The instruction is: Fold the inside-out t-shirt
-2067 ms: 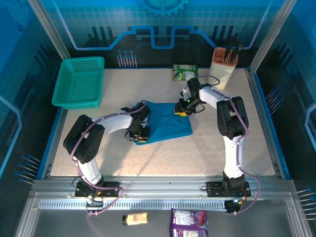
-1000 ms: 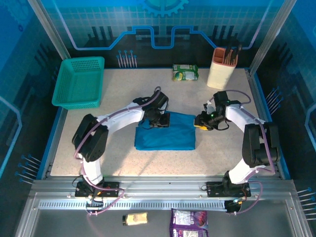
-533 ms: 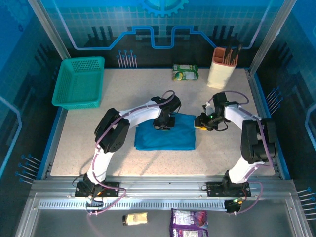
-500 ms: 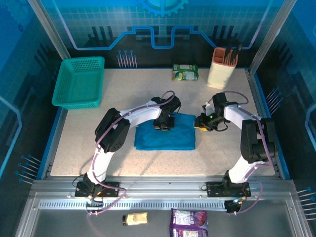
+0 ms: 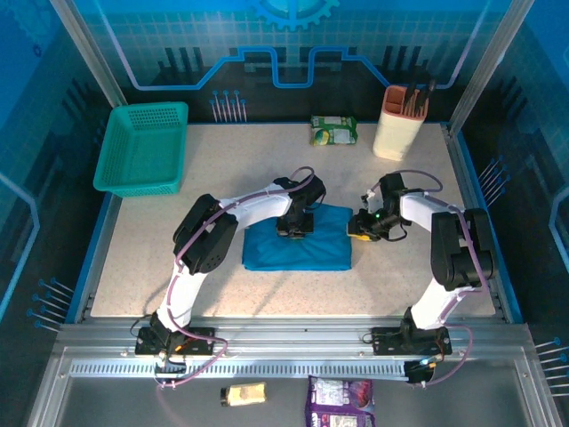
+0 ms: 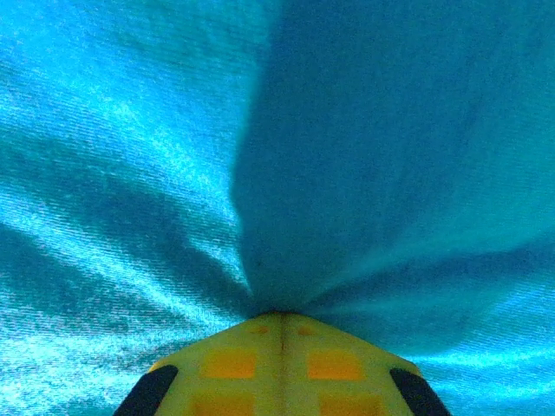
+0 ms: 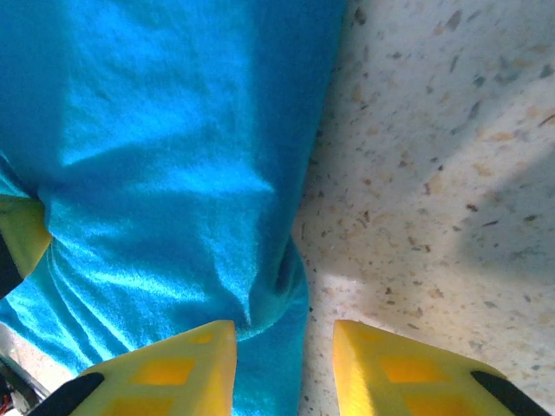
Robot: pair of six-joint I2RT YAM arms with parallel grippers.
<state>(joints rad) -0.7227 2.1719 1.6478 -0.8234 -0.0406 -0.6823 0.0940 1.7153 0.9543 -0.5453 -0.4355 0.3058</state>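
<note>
The inside-out t-shirt (image 5: 298, 249) lies on the table as a flat blue folded rectangle. My left gripper (image 5: 295, 223) is at the middle of the shirt. In the left wrist view the yellow fingertips (image 6: 282, 319) are pressed together, with creases in the blue cloth (image 6: 364, 130) fanning out from them, so it is shut on the cloth. My right gripper (image 5: 357, 228) is low at the shirt's right edge. In the right wrist view it (image 7: 282, 334) is open and straddles that edge: one finger is over the cloth (image 7: 173, 156), the other over the bare table (image 7: 434, 173).
A teal mesh basket (image 5: 142, 147) stands at the far left. A green snack packet (image 5: 333, 131) and a beige holder with utensils (image 5: 400, 120) are at the back. Two packets (image 5: 340, 402) lie on the front rail below the arm bases.
The left gripper carried the shirt's left side across and now rests at the middle of the shirt, slid a little right. The right gripper moved from the far edge to the shirt's right edge and stayed about as open.
</note>
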